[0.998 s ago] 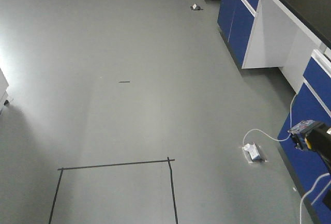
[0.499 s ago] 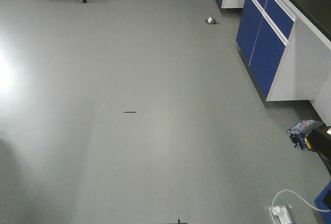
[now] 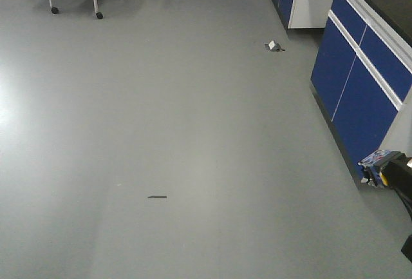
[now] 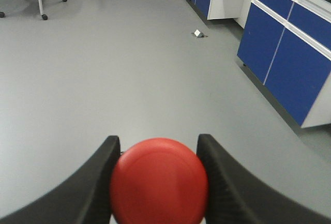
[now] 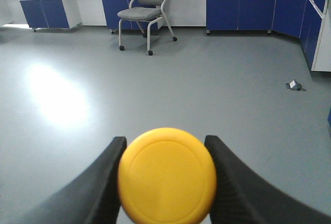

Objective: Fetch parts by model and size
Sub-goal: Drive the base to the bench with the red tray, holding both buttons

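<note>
Grey floor [image 3: 193, 98] meets blue cabinets [image 3: 360, 79] at 3 o'clock, and your left hand [image 4: 159, 144] clamps the red-capped switch [image 4: 159, 180], your right hand [image 5: 165, 140] the yellow-capped switch [image 5: 166, 175], each at 6 o'clock of its wrist view.

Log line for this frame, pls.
left end effector: shut on red-capped switch | right end effector: shut on yellow-capped switch | surroundings: grey floor, blue cabinets

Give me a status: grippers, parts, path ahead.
Left gripper shut on red-capped switch. Right gripper shut on yellow-capped switch. Ahead: small floor box, chair far off, blue cabinets along the right.
</note>
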You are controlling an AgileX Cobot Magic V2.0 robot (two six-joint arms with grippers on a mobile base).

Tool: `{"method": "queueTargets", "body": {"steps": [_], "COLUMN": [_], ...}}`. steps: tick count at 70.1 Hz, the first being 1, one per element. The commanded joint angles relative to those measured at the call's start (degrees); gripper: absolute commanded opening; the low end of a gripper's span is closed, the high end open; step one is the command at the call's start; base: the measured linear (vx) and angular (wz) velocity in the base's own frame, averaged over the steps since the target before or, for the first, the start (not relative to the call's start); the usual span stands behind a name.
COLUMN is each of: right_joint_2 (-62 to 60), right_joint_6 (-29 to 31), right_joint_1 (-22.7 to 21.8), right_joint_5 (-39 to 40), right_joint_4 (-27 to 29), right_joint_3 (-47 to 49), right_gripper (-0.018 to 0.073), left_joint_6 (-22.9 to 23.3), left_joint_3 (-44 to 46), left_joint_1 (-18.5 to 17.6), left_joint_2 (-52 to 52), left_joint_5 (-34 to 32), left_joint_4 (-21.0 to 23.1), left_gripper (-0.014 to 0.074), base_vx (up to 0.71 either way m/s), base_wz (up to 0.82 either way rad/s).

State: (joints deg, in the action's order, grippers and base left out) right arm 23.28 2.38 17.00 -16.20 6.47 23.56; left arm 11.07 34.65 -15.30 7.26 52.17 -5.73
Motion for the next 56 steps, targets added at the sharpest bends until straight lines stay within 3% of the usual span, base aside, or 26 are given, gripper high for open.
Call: {"method": "queueTargets", "body": {"steps": [1, 56], "right_joint_2": [0.4, 0.4], "right_joint_6": [0.3, 0.3], "right_joint_1": [-0.2, -0.1], "right_joint_5": [4.9, 4.8], "right_joint_4": [-0.4, -0.4], "right_joint_3": [1.8, 1.8], "right_gripper": [-0.001, -0.001], "left_joint_6": [0.0, 0.0], "left_joint_3": [1.2, 1.2], "left_joint_1": [-0.2, -0.2], "left_joint_2": [1.0, 1.2], "left_joint_5": [-4.7, -4.6], "left_joint_4": [0.0, 0.0], "left_gripper": [-0.0006, -0.0006], "base_vx": [0.76, 0.81], "base_wz": [-0.03, 0.04]}}
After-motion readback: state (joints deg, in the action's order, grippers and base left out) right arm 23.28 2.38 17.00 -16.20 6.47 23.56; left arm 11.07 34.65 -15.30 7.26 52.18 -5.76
